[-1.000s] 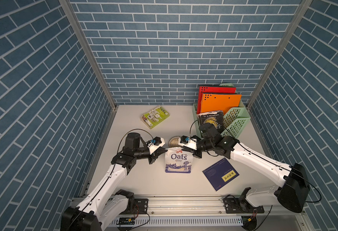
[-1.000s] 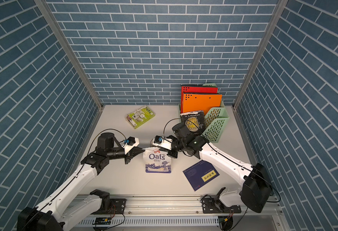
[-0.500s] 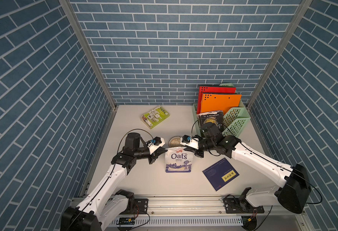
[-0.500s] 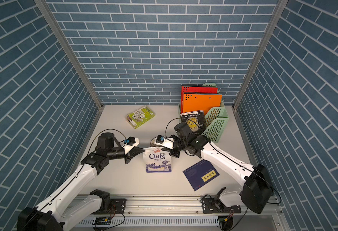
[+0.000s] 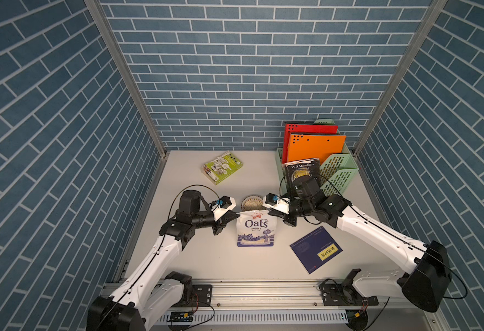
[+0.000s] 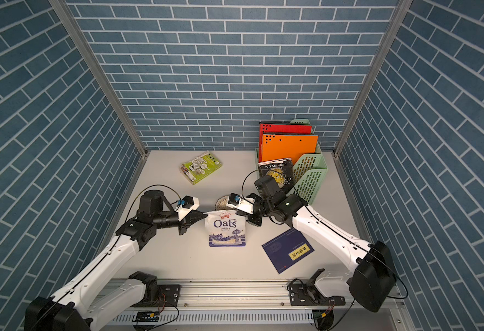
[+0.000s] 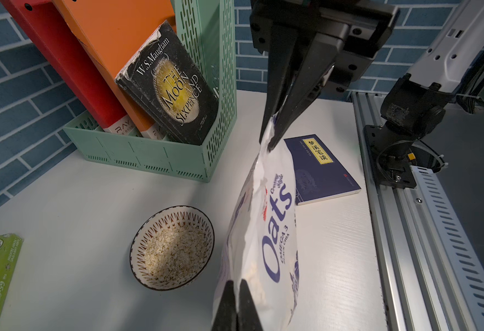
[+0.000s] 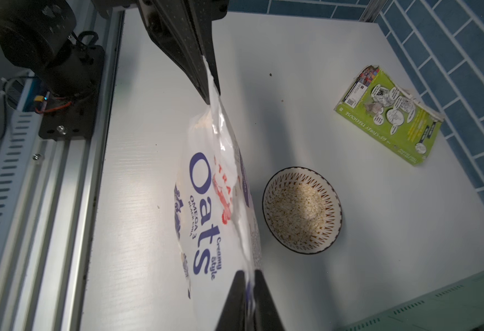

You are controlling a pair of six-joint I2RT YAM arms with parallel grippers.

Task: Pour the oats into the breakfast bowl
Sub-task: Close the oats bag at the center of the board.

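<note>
Two top corners of the oats pouch (image 5: 255,230) pinched | my left hand (image 5: 233,215) clamps one, my right hand (image 5: 272,212) the other | pouch upright near middle of the counter (image 5: 206,258) | breakfast bowl (image 7: 140,243) just behind it, toward back edge, flakes (image 7: 174,252) inside

Both top views are bright and even, lit from overhead, with soft shadows on the pale matte tabletop (image 5: 206,258) under the white robot arms (image 5: 154,258). The wide lens bows the blue brick-pattern walls (image 5: 48,114) near the edges. Wrist views are way dimmer: broad shadows, one bright patch on the pale oat flakes (image 7: 174,252) in the patterned ceramic bowl (image 7: 146,232), glare on the glossy white plastic pouch (image 8: 220,129), its near end out of focus.
</note>
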